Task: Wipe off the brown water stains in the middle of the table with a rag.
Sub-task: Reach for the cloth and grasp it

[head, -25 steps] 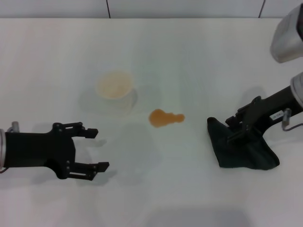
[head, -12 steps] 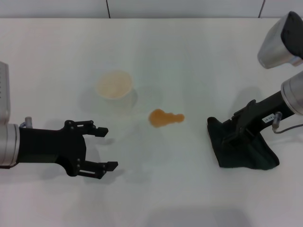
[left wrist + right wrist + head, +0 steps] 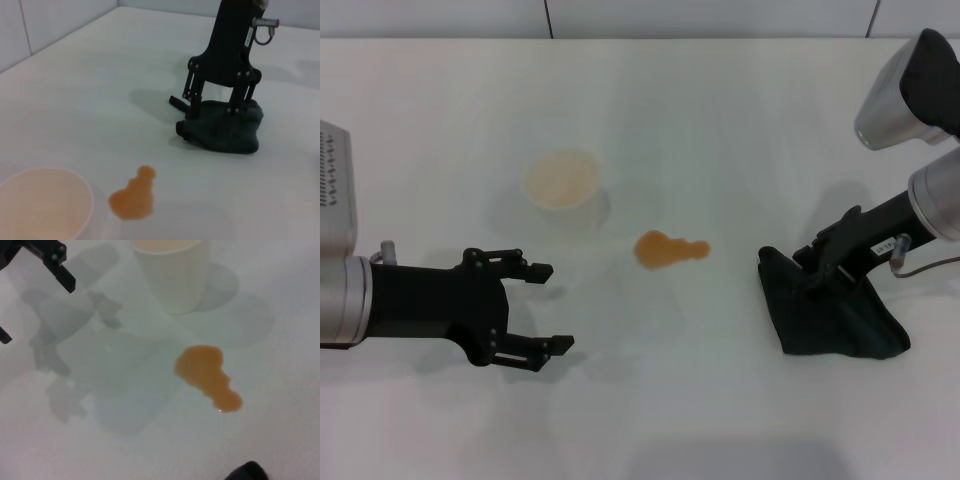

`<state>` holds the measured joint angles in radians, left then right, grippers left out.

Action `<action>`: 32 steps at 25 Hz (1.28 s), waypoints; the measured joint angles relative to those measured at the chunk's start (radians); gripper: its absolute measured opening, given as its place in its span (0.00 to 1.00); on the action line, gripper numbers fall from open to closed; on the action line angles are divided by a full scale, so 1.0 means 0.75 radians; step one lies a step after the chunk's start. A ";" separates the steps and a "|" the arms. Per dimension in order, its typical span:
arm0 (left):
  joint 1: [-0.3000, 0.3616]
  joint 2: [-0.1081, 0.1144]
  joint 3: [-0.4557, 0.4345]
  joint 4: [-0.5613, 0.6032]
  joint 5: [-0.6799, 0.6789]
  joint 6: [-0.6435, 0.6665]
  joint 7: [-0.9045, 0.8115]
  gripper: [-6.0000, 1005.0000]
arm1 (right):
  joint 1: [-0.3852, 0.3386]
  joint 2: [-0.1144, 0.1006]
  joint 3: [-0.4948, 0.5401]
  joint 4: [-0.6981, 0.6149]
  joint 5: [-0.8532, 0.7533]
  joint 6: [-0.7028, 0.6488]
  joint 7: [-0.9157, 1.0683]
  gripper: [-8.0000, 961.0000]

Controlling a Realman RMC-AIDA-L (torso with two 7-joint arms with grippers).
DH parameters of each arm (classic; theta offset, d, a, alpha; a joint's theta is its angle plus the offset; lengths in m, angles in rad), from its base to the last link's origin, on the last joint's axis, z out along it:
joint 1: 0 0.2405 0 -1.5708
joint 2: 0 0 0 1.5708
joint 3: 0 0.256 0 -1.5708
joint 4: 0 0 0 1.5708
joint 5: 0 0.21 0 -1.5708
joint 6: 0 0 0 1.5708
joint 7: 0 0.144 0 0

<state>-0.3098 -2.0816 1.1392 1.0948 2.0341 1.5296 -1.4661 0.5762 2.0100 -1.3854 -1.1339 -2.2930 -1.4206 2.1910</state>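
Observation:
The brown water stain [image 3: 668, 249] is a small orange-brown blotch in the middle of the white table [image 3: 720, 110]. It also shows in the left wrist view [image 3: 134, 197] and the right wrist view [image 3: 207, 376]. The dark rag [image 3: 830, 312] lies crumpled to the right of the stain, and shows in the left wrist view [image 3: 225, 131]. My right gripper [image 3: 815, 280] stands on the rag's far-left part with its fingers spread, tips down on the cloth [image 3: 215, 107]. My left gripper [image 3: 550, 308] is open and empty, low over the table, left of the stain.
A white paper cup [image 3: 562, 183] with a pale beige inside stands upright, up and left of the stain, close to it [image 3: 172, 270]. The table's far edge meets a grey wall [image 3: 620, 15].
My left arm has moved right, toward the middle of the table, still open. My right gripper stays on the rag while its arm shifts slightly. Rag, stain and cup have not moved.

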 joint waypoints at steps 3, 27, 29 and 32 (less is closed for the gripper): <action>0.002 0.000 0.007 0.000 0.001 -0.006 0.000 0.88 | 0.001 0.000 0.009 -0.006 -0.002 0.000 -0.004 0.60; -0.007 -0.002 0.052 0.000 0.009 -0.046 -0.005 0.88 | 0.012 0.004 -0.072 0.043 -0.035 0.001 -0.005 0.45; -0.007 -0.002 0.052 0.001 0.007 -0.046 -0.005 0.88 | 0.010 0.004 -0.075 0.043 -0.040 0.002 -0.003 0.38; -0.006 -0.002 0.058 0.000 0.003 -0.046 -0.005 0.88 | 0.010 0.004 -0.077 0.043 -0.042 0.003 -0.001 0.28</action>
<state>-0.3141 -2.0831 1.1828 1.0952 2.0365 1.4953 -1.4697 0.5834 2.0127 -1.4429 -1.1013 -2.3242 -1.4185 2.1906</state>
